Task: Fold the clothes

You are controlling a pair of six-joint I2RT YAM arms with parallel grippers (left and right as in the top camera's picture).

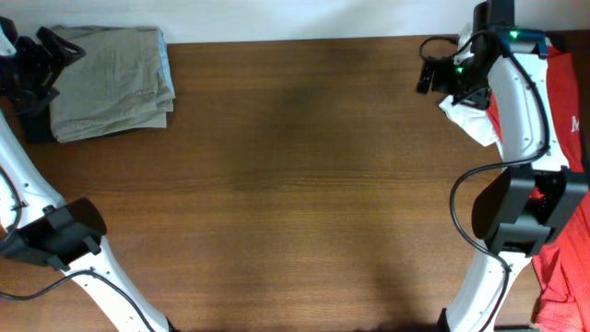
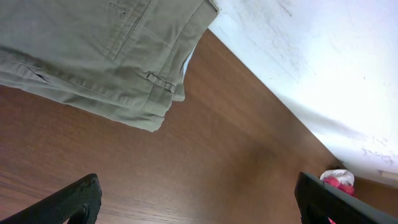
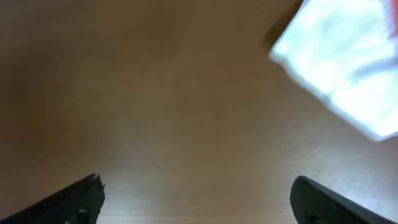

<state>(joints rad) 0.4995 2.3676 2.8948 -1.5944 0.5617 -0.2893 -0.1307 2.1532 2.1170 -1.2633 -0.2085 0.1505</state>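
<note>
Right tool [image 3: 196,198] is hovering open and empty beside the white cloth [image 3: 341,65] at the table [image 1: 295,184] edge; we are aiming to pinch one hem low. Left tool [image 2: 198,199], likewise open and empty, is hanging near the folded trousers [image 2: 93,56].
</note>
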